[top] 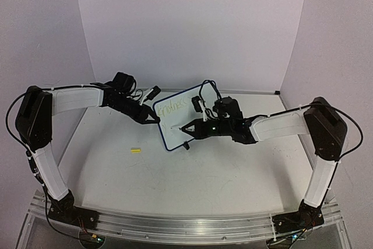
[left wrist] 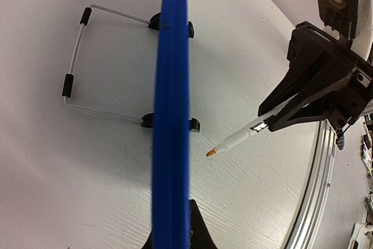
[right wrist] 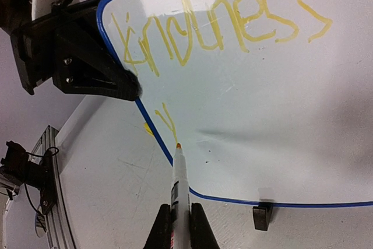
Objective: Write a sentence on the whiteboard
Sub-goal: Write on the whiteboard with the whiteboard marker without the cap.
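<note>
Honestly, right gripper [right wrist: 179,217], clamped on the marker [right wrist: 180,173], wants light even strokes while left gripper [right wrist: 129,86] pinches the whiteboard [right wrist: 280,132] rim steady.

Whiteboard [top: 185,114] stands mid-table [top: 221,173], wire stand [left wrist: 74,56] behind it. Left gripper [top: 155,119] clamps its left edge. Right gripper [top: 190,127] is in front, holding marker [right wrist: 180,173], tip near the board's lower left below the sentence [right wrist: 221,24]. Small loose piece [top: 136,150] lies front-left.
</note>
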Robot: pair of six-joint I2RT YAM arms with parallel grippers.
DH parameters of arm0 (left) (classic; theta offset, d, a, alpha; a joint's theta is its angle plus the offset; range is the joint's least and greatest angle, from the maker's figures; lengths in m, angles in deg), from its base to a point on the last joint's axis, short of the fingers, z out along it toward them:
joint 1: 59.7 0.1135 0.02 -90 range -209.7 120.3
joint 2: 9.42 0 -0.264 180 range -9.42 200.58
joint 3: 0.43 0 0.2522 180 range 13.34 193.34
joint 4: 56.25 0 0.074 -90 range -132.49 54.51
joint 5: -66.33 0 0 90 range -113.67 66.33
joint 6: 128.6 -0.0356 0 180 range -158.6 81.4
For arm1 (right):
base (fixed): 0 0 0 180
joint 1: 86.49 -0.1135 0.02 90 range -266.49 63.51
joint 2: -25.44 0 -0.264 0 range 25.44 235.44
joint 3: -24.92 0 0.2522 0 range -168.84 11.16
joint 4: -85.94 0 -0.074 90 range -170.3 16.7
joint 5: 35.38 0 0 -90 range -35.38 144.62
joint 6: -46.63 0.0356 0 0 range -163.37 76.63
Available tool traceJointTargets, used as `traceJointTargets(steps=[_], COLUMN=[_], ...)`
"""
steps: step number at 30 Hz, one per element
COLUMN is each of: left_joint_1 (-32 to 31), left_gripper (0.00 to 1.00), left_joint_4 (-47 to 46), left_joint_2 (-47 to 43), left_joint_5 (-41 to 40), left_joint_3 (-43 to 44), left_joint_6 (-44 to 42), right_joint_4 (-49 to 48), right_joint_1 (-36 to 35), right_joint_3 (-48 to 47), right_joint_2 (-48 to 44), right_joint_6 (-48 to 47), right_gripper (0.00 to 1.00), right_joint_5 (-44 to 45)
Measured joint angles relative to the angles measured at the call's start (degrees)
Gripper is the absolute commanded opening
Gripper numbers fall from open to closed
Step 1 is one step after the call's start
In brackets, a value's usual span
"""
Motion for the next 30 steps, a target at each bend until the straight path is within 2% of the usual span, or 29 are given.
traceJointTargets(steps=[30], left_joint_1=[0.02], left_gripper=[0.0], left_joint_4=[0.0], left_joint_2=[0.0], left_joint_5=[-0.04], left_joint_3=[0.0], left_joint_6=[0.0], right_joint_4=[-0.42], right_joint_1=[0.08], right_joint_3=[-5.04], right_joint_2=[4.3], right_joint_6=[0.15], right_gripper=[0.0], right_joint_5=[0.0])
